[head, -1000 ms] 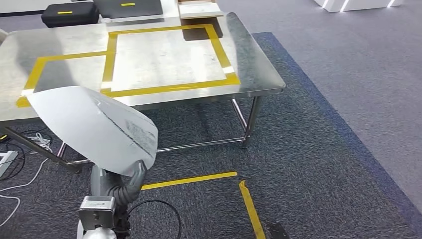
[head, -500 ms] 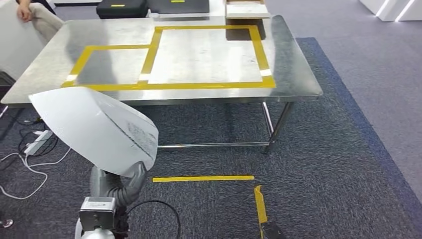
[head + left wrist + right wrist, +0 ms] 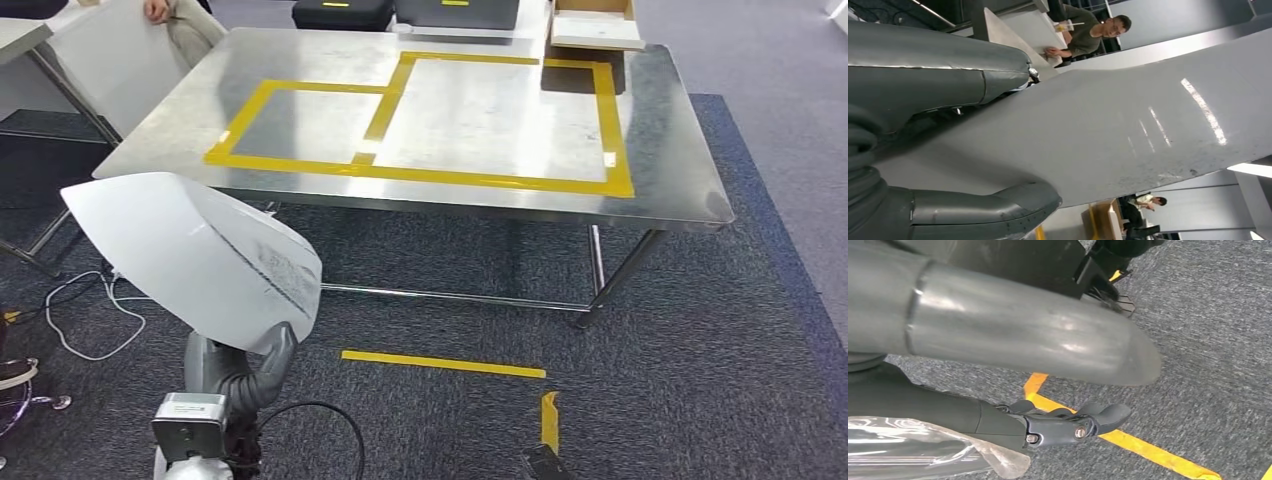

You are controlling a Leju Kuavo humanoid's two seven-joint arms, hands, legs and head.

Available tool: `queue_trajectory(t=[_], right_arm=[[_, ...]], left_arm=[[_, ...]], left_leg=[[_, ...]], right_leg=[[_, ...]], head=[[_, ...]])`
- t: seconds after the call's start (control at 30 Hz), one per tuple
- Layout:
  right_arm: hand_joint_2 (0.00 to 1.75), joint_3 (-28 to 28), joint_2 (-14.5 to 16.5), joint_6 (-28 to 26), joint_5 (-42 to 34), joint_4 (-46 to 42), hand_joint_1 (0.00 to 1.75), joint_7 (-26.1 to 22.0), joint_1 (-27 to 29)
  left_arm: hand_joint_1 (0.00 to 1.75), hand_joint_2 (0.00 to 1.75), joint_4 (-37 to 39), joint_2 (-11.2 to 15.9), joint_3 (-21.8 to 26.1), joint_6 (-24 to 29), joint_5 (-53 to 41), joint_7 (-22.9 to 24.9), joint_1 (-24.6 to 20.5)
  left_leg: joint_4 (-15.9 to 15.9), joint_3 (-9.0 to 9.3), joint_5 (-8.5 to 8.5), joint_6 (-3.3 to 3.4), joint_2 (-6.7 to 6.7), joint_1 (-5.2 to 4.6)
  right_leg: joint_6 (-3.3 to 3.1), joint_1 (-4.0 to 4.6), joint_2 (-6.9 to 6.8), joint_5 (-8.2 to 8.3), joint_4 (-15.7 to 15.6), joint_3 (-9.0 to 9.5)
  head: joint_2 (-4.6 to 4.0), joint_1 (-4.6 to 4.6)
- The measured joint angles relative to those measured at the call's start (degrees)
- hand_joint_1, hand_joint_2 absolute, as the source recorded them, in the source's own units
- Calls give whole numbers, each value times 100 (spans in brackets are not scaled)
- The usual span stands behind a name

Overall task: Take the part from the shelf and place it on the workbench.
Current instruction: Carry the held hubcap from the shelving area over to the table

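A large white curved part (image 3: 200,260) is held low at my left side, in front of the workbench. My left hand (image 3: 243,368) grips its lower edge from beneath. In the left wrist view the part (image 3: 1128,125) lies clamped between the grey thumb and the fingers (image 3: 978,210). The steel workbench (image 3: 665,150) stands ahead, its top marked with yellow tape rectangles (image 3: 430,175). My right hand (image 3: 1023,340) hangs over the carpet, its dark fingers (image 3: 1068,427) stretched out and apart from the thumb, with nothing in them.
Two black cases (image 3: 340,12) and a cardboard box (image 3: 595,25) sit at the bench's far edge. A person (image 3: 165,10) sits at its far left corner. Cables (image 3: 90,300) trail on the carpet at the left. Yellow tape strips (image 3: 445,363) mark the floor before the bench.
The whole view has swung left and the bench now sits further right in the picture; the camera moved. The white part stays in my left hand as before.
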Motion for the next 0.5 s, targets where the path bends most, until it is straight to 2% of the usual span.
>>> queue_trajectory(t=[0.07,0.13,0.17,0.23,0.27,0.3,0.33,0.37,0.4,0.43,0.47,0.5], right_arm=[[0,-1,0,-31,15,-1,0,16,3],[0,-3,1,-53,18,-1,0,28,0],[0,-3,2,-53,19,-1,0,30,-2],[0,-4,2,-51,20,0,0,37,1],[0,-4,2,-44,20,0,0,42,4],[0,-4,2,-36,20,0,0,46,5],[0,-4,2,-26,20,0,0,48,6],[0,-4,2,-19,20,0,0,48,5],[0,-4,2,-15,21,0,0,48,4],[0,-4,3,-12,21,0,0,48,2],[0,-4,3,-10,21,0,0,48,0],[0,-4,4,-9,21,0,0,49,-1]], left_arm=[[175,175,-1,1,1,-7,13,-1,0],[175,175,-2,1,1,-3,34,-2,-7],[175,175,-2,1,1,1,42,-3,-11],[175,175,-2,3,1,7,48,-6,-14],[175,175,-2,5,1,8,49,-7,-12],[175,175,-2,8,1,9,49,-9,-9],[175,175,-2,10,1,9,49,-10,-8],[175,175,-2,11,1,9,49,-13,-8],[175,175,-2,11,1,10,49,-17,-9],[175,175,-2,10,1,9,49,-22,-11],[175,175,-3,9,1,10,49,-28,-15],[175,175,-4,8,2,10,49,-34,-16]], left_leg=[[4,-13,-12,-53,1,7],[170,-66,-122,-115,83,18],[405,-163,-250,-145,136,23],[1137,-513,-577,-187,201,37],[1462,-685,-681,-196,209,43],[1630,-785,-686,-195,211,46],[1579,-780,-576,-184,211,48],[1309,-667,-375,-162,213,46],[919,-494,-152,-130,225,39],[552,-322,-9,-96,247,22],[278,-190,57,-64,267,5],[123,-119,52,-37,280,-13]], right_leg=[[-76,11,-5,1,-26,13],[-154,0,-26,-5,-43,47],[-186,-8,-44,-13,-50,73],[-222,-2,-81,-50,-50,114],[-227,1,-99,-68,-49,133],[-226,3,-111,-89,-49,154],[-221,4,-119,-111,-49,182],[-213,4,-123,-136,-49,218],[-201,5,-124,-165,-50,256],[-177,13,-125,-198,-50,278],[-146,18,-127,-225,-55,294],[-111,22,-134,-244,-71,301]], head=[[1,0],[0,-20],[0,-33],[-1,-52],[-1,-52],[-1,-52],[-1,-53],[-1,-53],[-1,-53],[-1,-51],[0,-52],[0,-51]])
